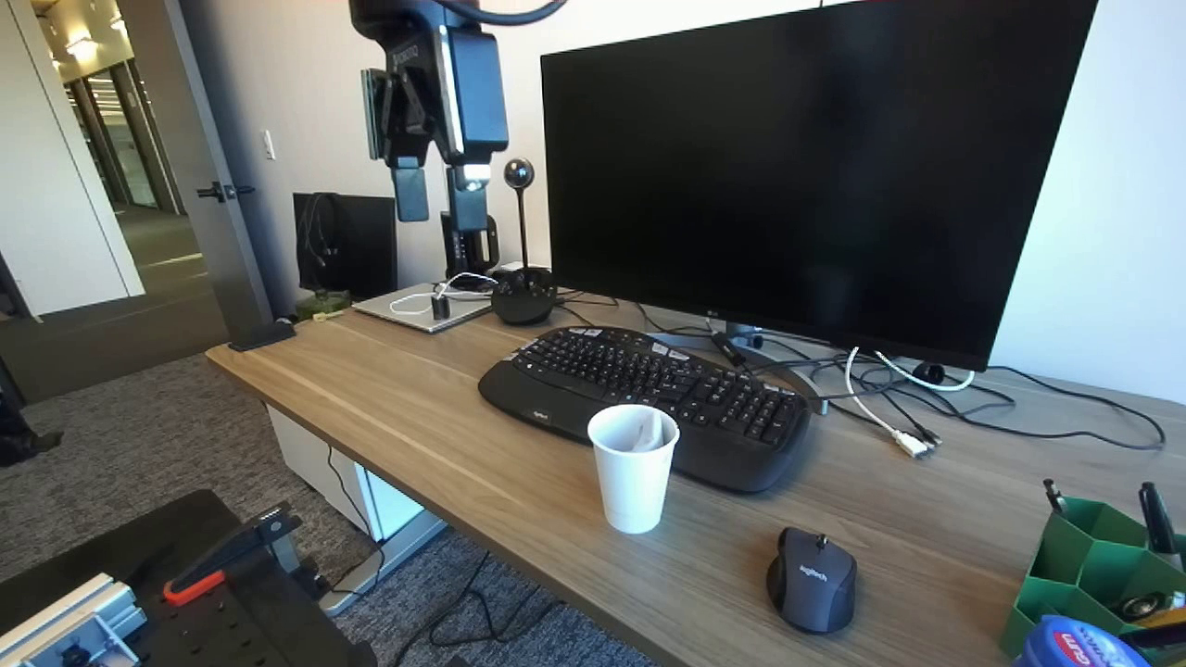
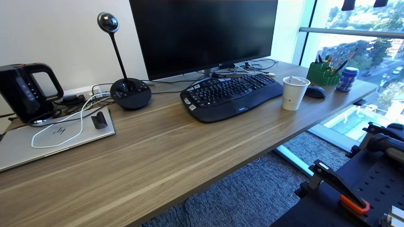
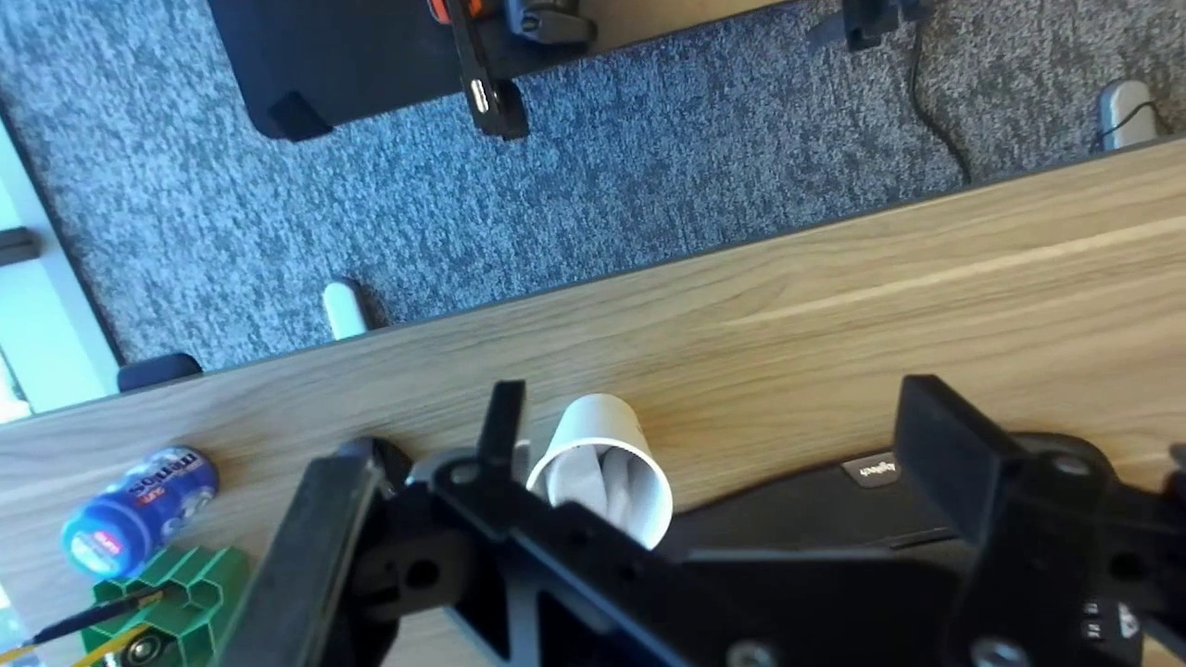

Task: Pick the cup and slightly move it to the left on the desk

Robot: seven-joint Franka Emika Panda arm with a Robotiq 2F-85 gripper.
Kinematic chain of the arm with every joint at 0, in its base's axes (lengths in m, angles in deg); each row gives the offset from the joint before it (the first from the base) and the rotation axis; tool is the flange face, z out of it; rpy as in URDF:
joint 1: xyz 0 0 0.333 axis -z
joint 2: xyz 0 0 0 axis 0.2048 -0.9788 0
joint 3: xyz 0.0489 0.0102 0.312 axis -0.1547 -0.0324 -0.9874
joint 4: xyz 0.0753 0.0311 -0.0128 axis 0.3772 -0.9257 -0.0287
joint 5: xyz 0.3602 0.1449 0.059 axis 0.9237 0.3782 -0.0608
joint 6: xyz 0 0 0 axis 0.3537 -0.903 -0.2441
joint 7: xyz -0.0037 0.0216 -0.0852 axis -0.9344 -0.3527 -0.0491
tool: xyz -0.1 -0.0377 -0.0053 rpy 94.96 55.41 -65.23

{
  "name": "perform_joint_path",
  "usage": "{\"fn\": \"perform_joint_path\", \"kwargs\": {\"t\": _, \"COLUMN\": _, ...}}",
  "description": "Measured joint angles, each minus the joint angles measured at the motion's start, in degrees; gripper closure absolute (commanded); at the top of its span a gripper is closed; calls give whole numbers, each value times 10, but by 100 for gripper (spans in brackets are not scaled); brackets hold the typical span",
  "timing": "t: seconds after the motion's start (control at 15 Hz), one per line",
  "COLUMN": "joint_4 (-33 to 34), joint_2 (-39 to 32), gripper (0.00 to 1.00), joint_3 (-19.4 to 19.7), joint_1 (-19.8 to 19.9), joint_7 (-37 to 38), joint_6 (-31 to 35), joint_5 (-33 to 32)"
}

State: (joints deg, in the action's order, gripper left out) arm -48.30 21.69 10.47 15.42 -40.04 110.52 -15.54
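The white cup [image 1: 635,491] stands upright on the wood-grain desk [image 1: 408,389], just in front of the keyboard. Something white and crumpled is inside it. The cup also shows in an exterior view [image 2: 291,97] and in the wrist view [image 3: 600,424], where part of its rim is hidden behind the gripper. My gripper [image 1: 439,199] is open and empty, high above the desk. Only its fingertips [image 2: 364,4] show at the top edge of an exterior view. In the wrist view the fingers [image 3: 713,417] are wide apart, with the cup well below them, nearer the left finger.
A black keyboard [image 1: 639,389] lies behind the cup, a mouse [image 1: 813,581] beside it. A monitor [image 1: 788,185] stands at the back. A green pen holder [image 2: 322,74] and blue bottle [image 2: 347,79] stand at one end; a webcam stand [image 2: 131,93], laptop [image 2: 56,135] and kettle [image 2: 23,91] at the other.
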Motion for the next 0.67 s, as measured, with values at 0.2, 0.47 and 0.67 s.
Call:
{"fn": "perform_joint_path", "kwargs": {"t": 0.2, "joint_4": 0, "joint_2": -6, "gripper": 0, "joint_3": 7, "joint_1": -1, "joint_7": -64, "joint_6": 15, "joint_5": 28}}
{"fn": "perform_joint_path", "kwargs": {"t": 0.47, "joint_4": 1, "joint_2": -6, "gripper": 0, "joint_3": 16, "joint_1": -1, "joint_7": -116, "joint_6": 15, "joint_5": 51}}
{"fn": "perform_joint_path", "kwargs": {"t": 0.67, "joint_4": 3, "joint_2": -2, "gripper": 0, "joint_3": 18, "joint_1": -5, "joint_7": -149, "joint_6": 11, "joint_5": 77}}
